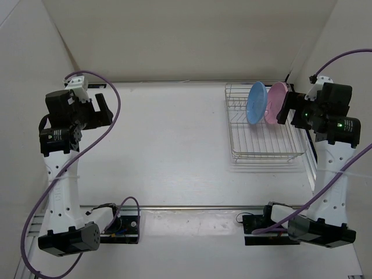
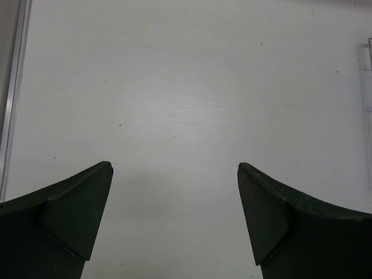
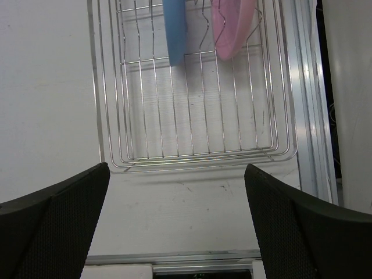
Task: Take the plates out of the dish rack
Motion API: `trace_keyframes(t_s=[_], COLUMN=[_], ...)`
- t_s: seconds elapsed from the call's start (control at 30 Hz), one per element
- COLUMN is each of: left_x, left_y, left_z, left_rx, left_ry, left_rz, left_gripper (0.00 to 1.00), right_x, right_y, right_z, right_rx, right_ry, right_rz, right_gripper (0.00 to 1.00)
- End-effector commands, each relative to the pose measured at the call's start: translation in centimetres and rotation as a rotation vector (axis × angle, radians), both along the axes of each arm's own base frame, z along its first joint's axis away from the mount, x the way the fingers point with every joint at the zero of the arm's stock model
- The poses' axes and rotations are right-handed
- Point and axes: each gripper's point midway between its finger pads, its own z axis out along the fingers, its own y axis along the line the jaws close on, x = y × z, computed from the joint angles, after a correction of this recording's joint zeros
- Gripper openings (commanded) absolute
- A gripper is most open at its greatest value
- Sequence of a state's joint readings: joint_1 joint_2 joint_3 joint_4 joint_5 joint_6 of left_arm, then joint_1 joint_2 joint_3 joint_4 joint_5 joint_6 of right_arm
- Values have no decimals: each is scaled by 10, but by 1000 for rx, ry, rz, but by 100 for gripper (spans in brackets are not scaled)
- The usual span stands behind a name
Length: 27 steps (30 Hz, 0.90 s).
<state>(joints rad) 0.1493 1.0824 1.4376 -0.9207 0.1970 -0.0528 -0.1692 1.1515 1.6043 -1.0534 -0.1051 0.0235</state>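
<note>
Flagging risk: blue plate (image 1: 256, 103) and pink plate (image 1: 274, 103) stand on edge, close together, in the dish rack's (image 1: 267, 156) far slots. Grabbing pink could knock blue or drag the rack.

Right gripper (image 3: 176, 168): wide open, empty, just beside pink. Left gripper (image 2: 174, 165): open, empty, over the table (image 2: 174, 87).

The overhead view shows that closeness. The right wrist view crops the plates.

The left arm (image 1: 60, 174) and the right arm (image 1: 330, 168) both stand up tall. The left pincer (image 2: 174, 167) is wide open, holding nothing. The right pincer (image 3: 176, 168) is wide open too.
</note>
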Motion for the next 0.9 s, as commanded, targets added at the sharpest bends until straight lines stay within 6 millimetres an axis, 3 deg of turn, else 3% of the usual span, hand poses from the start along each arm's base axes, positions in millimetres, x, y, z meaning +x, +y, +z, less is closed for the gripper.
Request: trace_keyframes(t_s=[0.0, 0.27, 0.37, 0.47, 0.63, 0.67, 0.73, 0.77, 0.83, 0.87], left_x=[-3, -12, -17, -18, -27, -27, -27, -29, -29, -29], left_y=[2, 3, 5, 7, 4, 6, 11, 13, 23, 26], left_z=[10, 3, 4, -1, -14, -24, -26, -29, -37, -37], left_rx=[-25, -33, -16, -6, 4, 14, 38, 60, 93, 112], left_ry=[-46, -49, -59, -40, -17, 5, -5, -2, 17, 19], left_rz=[4, 10, 17, 23, 2, 4, 17, 16, 57, 62], left_gripper=[100, 100, 100, 100, 100, 100, 100, 100, 100, 100], right_x=[5, -6, 0, 8, 45, 60, 74, 88, 103, 116], right_y=[-7, -6, -30, -58, -84, -86, -88, -86, -85, -82], right_z=[8, -2, 3, 16, 34, 27, 28, 15, 18, 9], right_rx=[-20, -78, -221, -373, -493, -504, -512, -521, -539, -539], right_ry=[-59, -59, -79, -87, -58, -31, -30, 1, -10, 3], right_rz=[-36, 14, -61, -154, -205, -190, -185, -161, -142, -126], right_gripper=[100, 100, 100, 94, 83, 81, 80, 80, 81, 82])
